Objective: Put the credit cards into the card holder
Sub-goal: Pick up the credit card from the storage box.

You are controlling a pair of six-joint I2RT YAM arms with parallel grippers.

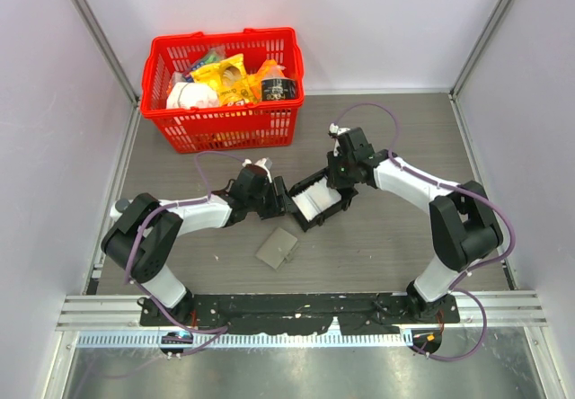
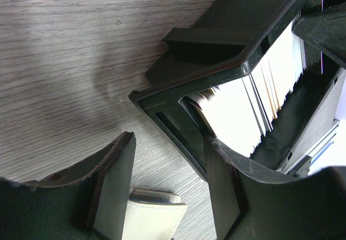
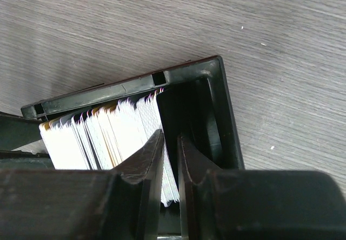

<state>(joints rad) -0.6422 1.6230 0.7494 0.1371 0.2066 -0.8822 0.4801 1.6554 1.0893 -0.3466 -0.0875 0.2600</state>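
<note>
Many white and a few tan credit cards (image 1: 316, 203) stand on edge in a black tray (image 1: 305, 184) at the table's middle. My right gripper (image 1: 340, 181) reaches down into the tray's right end. In the right wrist view its fingers (image 3: 153, 153) stand nearly together around the last few cards (image 3: 168, 181) of the stack. My left gripper (image 1: 273, 198) is at the tray's left end. It is open (image 2: 170, 137), and table shows between its fingers. Its right finger (image 2: 227, 191) is against the tray's wall (image 2: 178, 137). The grey-beige card holder (image 1: 277, 248) lies folded in front of the tray, also under the left fingers (image 2: 154, 218).
A red basket (image 1: 225, 131) full of packaged goods stands at the back left. Pale walls close the table on the left, right and back. Both arms' cables loop over the table near the tray.
</note>
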